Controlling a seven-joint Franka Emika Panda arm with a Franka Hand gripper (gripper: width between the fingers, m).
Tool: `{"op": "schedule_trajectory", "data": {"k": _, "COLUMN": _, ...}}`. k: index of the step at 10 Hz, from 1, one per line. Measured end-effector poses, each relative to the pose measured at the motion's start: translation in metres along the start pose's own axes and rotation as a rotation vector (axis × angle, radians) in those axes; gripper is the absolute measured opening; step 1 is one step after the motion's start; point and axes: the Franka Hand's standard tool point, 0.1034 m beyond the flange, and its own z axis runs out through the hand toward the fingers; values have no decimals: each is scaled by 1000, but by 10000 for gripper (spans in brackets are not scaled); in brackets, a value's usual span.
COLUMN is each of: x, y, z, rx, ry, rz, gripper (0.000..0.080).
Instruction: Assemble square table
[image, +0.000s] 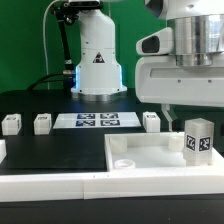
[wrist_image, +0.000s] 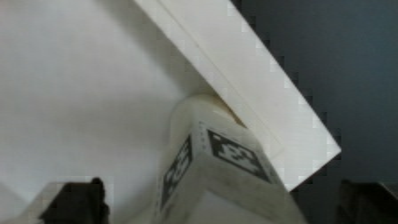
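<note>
The square table's white slab (image: 150, 152) lies at the front right of the exterior view. One white tagged leg post (image: 198, 140) stands upright on its right part. My gripper (image: 198, 118) hangs just above that post, open, with a finger on each side and not touching it. In the wrist view the post (wrist_image: 222, 160) rises from the slab (wrist_image: 89, 90) near its raised edge, between my dark fingertips (wrist_image: 75, 202), and my gripper (wrist_image: 217, 205) holds nothing. Three more leg posts lie on the black worktop: two at the exterior view's left (image: 11, 124) (image: 42, 123) and one behind the slab (image: 151, 121).
The marker board (image: 97, 121) lies flat in the middle of the worktop, in front of the robot base (image: 97, 65). A long white bar (image: 50, 185) runs along the front edge, with a white piece at the far left (image: 2, 150).
</note>
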Motion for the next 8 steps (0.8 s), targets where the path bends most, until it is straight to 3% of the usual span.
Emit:
{"op": "schedule_trajectory", "data": {"k": 5, "x": 0, "y": -1, "z": -1, "rx": -11, "ry": 0, "rz": -411, "gripper": 649}}
{"op": "schedule_trajectory", "data": {"k": 8, "x": 1, "y": 0, "z": -1, "rx": -14, "ry": 1, "rz": -485, "gripper": 640}}
